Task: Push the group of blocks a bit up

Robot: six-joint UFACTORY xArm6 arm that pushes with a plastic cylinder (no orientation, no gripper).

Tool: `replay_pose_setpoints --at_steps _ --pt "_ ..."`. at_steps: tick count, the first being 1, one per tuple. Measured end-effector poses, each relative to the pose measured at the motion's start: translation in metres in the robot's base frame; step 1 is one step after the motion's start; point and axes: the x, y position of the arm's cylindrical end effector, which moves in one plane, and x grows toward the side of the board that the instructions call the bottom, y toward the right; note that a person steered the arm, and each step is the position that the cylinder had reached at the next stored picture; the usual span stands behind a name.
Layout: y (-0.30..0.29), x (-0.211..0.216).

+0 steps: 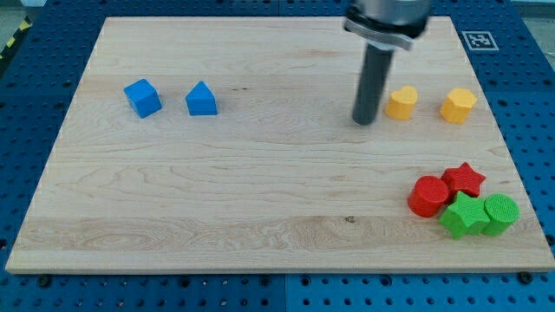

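A group of blocks sits at the view's lower right: a red cylinder (427, 196), a red star (464, 179), a green star (463, 215) and a green cylinder (500, 213), all touching or nearly so. My tip (363, 120) rests on the board at the upper middle right, well above and to the left of this group. It stands just left of a yellow heart-shaped block (401, 102), with a small gap between them.
A yellow hexagonal block (458, 105) lies right of the yellow heart. A blue cube (142, 97) and a blue house-shaped block (201, 100) sit at the upper left. The wooden board (217, 199) ends close to the green blocks at the right and bottom.
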Motion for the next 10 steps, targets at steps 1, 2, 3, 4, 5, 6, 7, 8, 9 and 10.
replay_pose_setpoints --at_steps 1,2,3,4,5,6,7,8,9,10 --pt "0.05 0.038" --pt "0.113 0.044" --pt "0.158 0.079" --pt "0.162 0.13" --pt "0.162 0.165" --pt "0.162 0.182" --pt "0.155 0.178" --pt "0.125 0.177" --pt "0.101 0.175" --pt "0.084 0.17"
